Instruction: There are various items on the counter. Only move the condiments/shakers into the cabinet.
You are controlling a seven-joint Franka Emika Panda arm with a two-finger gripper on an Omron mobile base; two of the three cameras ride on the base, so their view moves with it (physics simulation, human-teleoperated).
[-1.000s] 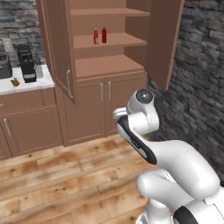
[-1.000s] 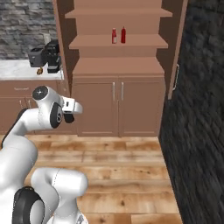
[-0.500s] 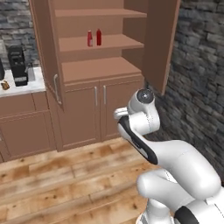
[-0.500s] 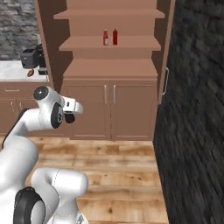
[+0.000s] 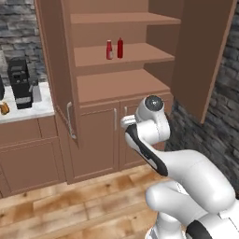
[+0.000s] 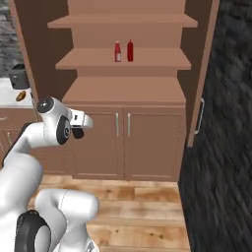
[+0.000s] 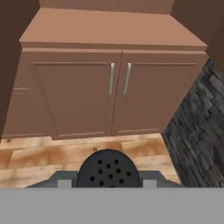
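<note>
As base shifted, cabinet (image 5: 121, 84) nearer, fingers (image 7: 108, 183) gripping shaker (image 7: 108, 168).

Black shaker (image 7: 108, 169) showing a dotted lid right at the fingertips. Ahead of hand: cabinet (image 7: 109, 43) reading plain brown, silver bar handles (image 7: 119, 78). Floor (image 7: 39, 157) below showing tan wood grain; dark grey stone wall (image 7: 197, 127) to hand's right.

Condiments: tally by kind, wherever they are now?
Red bottles on the cabinet shelf: 2 (labelled bottle, plain squeeze bottle)
Black shaker held in the gripper: 1
Total: 3
</note>
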